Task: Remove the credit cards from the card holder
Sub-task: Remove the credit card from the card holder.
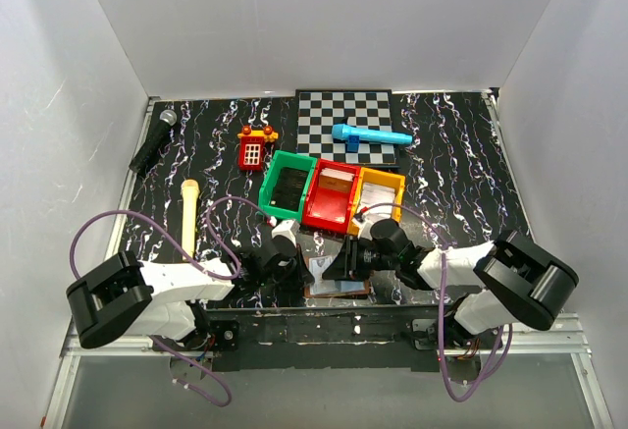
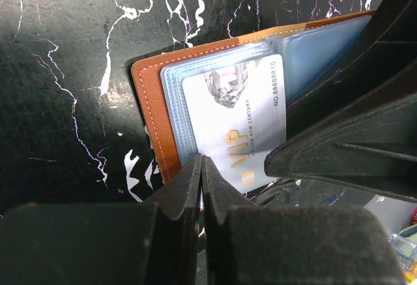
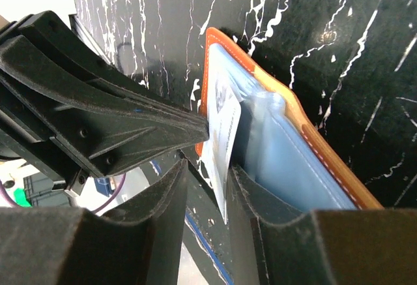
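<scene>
Holder: the brown card holder point(image 2: 153, 109) lies open and flat on the black marbled table point(image 1: 461, 174), at its near edge between the two arms.
Pockets: pale blue glossy sleeves point(image 2: 319, 50) fill the inside of the holder.
Card: a whitish card point(image 2: 238, 125) printed "VIP" lies over the sleeves. One end sticks out past the holder's edge, and in the right wrist view that end is lifted off the sleeves.
Left gripper: the left gripper point(image 2: 202, 167) has its fingers pressed together and holds nothing. Its tip sits at the holder's edge just beside the card, and appears to touch the holder.
Right gripper: the right gripper point(image 3: 208, 167) is spread, one finger on each side of the card's projecting end. There is a gap beside the card, so it is not pinched.
Other cards: I cannot tell whether more are in the sleeves.
Bins: green point(image 1: 291, 159), red point(image 1: 326, 221) and orange point(image 1: 400, 191) stand in a row just behind the holder.
Checkerboard: a board point(image 1: 324, 115) lies well behind the holder, beyond the bins, with a blue tube-like thing point(image 1: 371, 135) on it.
Red toy: a small toy point(image 1: 253, 149) is behind the holder and to its left.
Microphone: a black one point(image 1: 154, 140) is far to the holder's left, at the back.
Cream handle: a pale stick point(image 1: 188, 215) lies left of the holder.
</scene>
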You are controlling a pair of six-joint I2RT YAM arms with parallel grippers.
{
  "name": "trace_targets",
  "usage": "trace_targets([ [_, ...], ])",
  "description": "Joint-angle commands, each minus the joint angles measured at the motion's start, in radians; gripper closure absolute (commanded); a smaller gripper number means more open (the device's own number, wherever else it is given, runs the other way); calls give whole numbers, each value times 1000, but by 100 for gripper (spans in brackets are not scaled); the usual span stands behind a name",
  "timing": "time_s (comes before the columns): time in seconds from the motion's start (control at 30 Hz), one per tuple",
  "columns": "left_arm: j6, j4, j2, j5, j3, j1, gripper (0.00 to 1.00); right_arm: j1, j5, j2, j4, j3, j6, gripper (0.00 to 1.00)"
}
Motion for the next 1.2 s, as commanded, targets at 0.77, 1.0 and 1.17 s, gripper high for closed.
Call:
trace_targets([
  [0.77,-1,-171,42,-33,-53,-6,100,9,-67,-52,-34,28,-29,63],
  [1.0,-8,-176,42,-38,-56,-6,100,5,-57,-79,-74,28,-41,63],
  [1.17,-15,-174,43,-41,-64,-6,100,2,-53,-96,-97,25,-49,64],
])
